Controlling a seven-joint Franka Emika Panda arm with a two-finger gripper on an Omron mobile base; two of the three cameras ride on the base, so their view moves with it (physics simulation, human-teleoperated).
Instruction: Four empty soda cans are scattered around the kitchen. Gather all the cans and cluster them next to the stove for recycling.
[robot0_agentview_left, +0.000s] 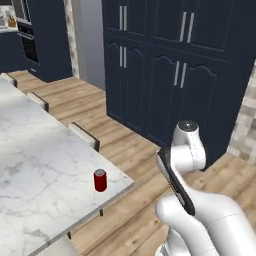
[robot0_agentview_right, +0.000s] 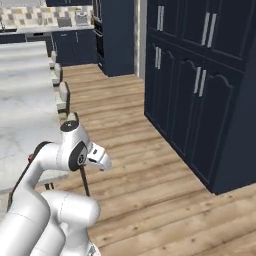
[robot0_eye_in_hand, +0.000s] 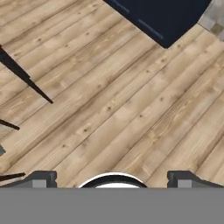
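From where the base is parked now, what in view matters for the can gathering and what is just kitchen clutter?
For the job:
- red soda can, upright near the corner of the marble island
- gripper, fingers open, aimed at bare floor

Not for the job:
- navy tall cabinets
- stools tucked along the island
- wall oven
- wood floor

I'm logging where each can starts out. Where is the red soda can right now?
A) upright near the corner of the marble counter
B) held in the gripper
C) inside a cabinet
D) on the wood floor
A: the red soda can stands upright on the marble counter near its corner.
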